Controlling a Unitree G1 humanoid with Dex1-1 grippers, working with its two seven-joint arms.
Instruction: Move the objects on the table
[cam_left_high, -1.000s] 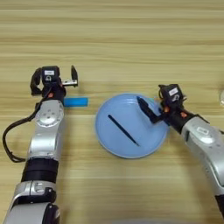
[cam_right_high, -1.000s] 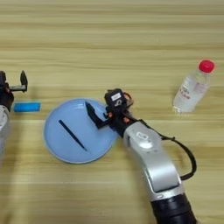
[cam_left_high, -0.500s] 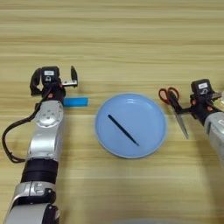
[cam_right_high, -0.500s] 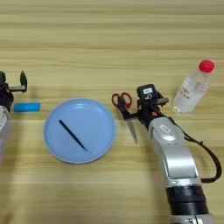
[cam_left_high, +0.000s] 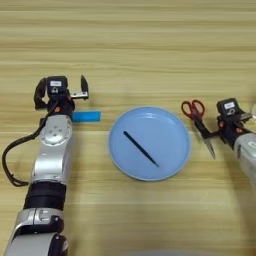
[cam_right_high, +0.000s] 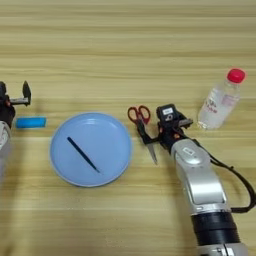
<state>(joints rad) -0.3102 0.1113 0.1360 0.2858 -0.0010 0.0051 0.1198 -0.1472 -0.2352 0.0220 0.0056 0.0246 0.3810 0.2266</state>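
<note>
— What are the arms built like?
— Rounded silver-grey shells, broken by black joint bands; a black cable loops out beside each

— And at the tips?
— The left pincer (cam_left_high: 61, 95) and right pincer (cam_right_high: 169, 126) are black, each with a small white label on top and orange wiring behind

The right tool (cam_right_high: 150, 141) hides part of the scissors (cam_right_high: 141, 125).
</note>
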